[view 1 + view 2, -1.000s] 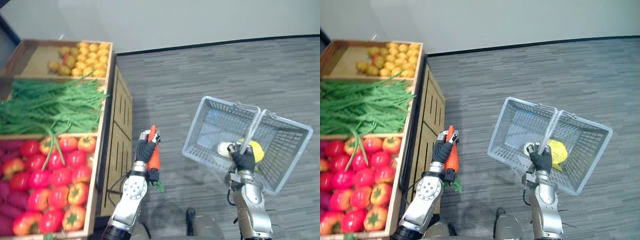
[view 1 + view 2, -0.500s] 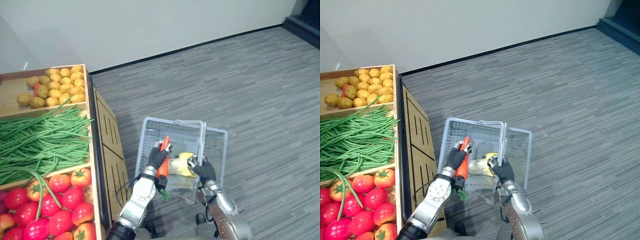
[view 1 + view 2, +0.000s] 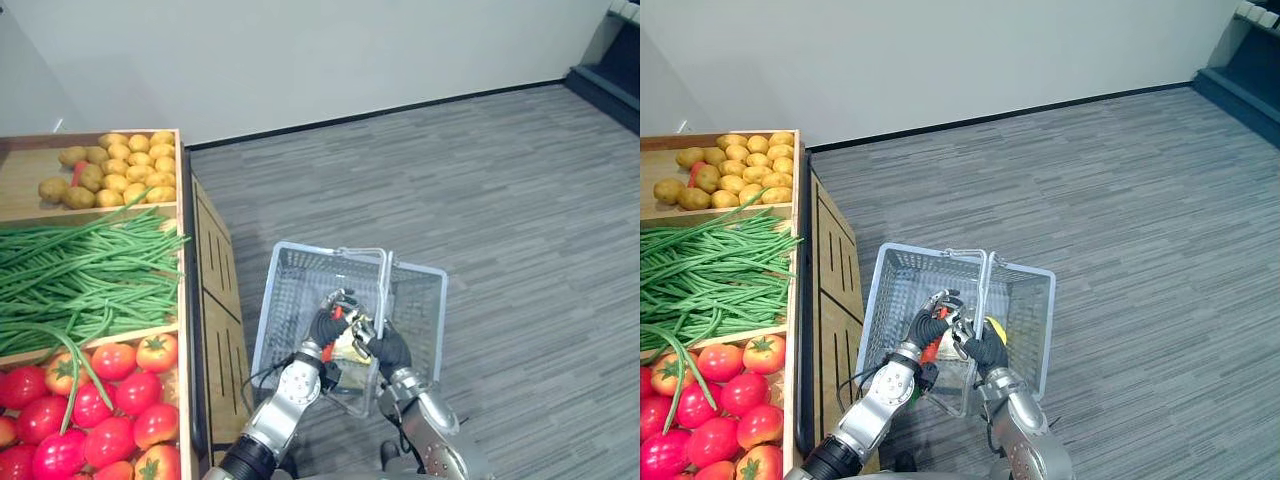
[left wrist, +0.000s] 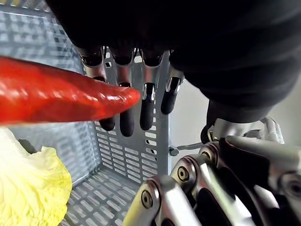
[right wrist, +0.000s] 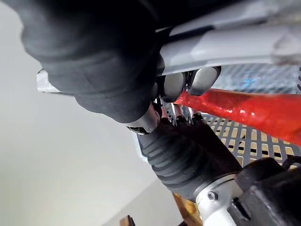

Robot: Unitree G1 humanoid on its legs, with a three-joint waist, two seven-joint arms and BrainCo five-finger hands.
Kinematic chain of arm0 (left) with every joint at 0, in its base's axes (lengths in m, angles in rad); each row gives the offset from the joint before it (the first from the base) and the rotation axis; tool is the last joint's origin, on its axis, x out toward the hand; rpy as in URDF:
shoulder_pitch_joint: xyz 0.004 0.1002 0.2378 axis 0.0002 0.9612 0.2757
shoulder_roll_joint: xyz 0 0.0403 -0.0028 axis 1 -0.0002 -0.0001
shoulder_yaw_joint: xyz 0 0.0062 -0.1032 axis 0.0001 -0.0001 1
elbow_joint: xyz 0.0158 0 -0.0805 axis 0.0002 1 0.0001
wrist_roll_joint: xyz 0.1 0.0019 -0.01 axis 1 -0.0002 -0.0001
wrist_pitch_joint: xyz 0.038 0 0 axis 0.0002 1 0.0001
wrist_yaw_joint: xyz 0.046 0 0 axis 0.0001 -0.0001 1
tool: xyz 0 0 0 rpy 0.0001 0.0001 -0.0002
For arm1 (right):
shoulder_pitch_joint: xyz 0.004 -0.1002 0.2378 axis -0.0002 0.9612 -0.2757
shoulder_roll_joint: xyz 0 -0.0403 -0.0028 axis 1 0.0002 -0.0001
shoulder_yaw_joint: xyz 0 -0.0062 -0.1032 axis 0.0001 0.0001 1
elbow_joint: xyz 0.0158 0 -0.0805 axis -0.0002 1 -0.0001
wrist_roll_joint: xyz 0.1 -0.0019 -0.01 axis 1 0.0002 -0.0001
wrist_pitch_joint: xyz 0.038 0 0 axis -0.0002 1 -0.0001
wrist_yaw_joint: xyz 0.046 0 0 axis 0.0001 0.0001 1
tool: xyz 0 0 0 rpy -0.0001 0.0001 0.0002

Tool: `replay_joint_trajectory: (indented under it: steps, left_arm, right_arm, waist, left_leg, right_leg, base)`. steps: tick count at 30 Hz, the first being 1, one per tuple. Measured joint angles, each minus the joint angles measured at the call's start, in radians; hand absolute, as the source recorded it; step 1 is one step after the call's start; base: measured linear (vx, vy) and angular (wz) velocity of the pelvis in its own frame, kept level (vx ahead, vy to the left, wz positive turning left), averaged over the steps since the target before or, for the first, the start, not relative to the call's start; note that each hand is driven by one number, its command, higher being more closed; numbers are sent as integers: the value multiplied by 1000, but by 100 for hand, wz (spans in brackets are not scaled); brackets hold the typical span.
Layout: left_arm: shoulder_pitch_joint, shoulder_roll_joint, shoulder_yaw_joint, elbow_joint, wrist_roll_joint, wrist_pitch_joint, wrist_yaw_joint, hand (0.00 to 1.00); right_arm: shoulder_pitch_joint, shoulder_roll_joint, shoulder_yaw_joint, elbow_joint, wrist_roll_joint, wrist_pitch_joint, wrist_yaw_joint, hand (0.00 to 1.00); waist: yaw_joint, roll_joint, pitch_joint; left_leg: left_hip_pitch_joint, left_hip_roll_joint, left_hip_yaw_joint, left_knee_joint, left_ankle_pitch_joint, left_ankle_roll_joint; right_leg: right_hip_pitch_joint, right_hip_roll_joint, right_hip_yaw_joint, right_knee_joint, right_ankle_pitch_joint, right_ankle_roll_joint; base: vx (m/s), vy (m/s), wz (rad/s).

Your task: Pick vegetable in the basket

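Lowering into the basket [image 3: 290,280]: the left hand [image 3: 327,324], which half a second ago held the carrot [image 4: 56,96] upright at the near-left rim, is now inside, just beside the right hand [image 3: 389,350]. Its fingers [image 4: 146,101] look straightened, the carrot lying across them above the yellow leafy vegetable [image 4: 28,188]. Drop looks imminent, task nearly done. Right hand clenched round the thin metal handle [image 3: 384,285]. Basket: grey perforated plastic, boxy. Carrot: smooth, glossy, tapered. Leaf: crinkled, soft.
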Motion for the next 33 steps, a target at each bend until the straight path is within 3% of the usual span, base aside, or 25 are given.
replay_joint_trajectory:
  steps: [14,22,27,33]
  left_arm:
    - [9,1,44,-103,20,-7,18,0]
    - [104,-8,210,-263,8,-38,21,0]
    - [203,-4,323,-329,-81,-59,13,0]
    - [324,3,449,-303,-211,-62,-73,0]
  right_arm:
    - [51,2,-26,13,8,0,6,100]
    - [125,32,-200,119,-154,2,-4,100]
    - [127,42,-383,121,-273,1,-29,100]
    - [111,15,-563,179,-397,-3,-47,100]
  waist:
    - [0,-1,-6]
    - [0,12,-26]
    - [2,17,-29]
    - [7,35,-40]
  left_leg:
    - [17,-5,-6,-29,14,-2]
    - [52,-8,-6,-76,30,-4]
    - [50,-9,-23,-79,30,-4]
    - [51,-8,-44,-95,43,-6]
  right_leg:
    - [18,0,-14,-14,0,0]
    - [34,3,-30,-17,0,0]
    - [36,2,-38,-17,-1,0]
    - [42,5,-59,-18,-2,0]
  base:
    - [-2,0,2]
    - [4,0,0]
    - [-11,1,4]
    - [-19,-6,10]
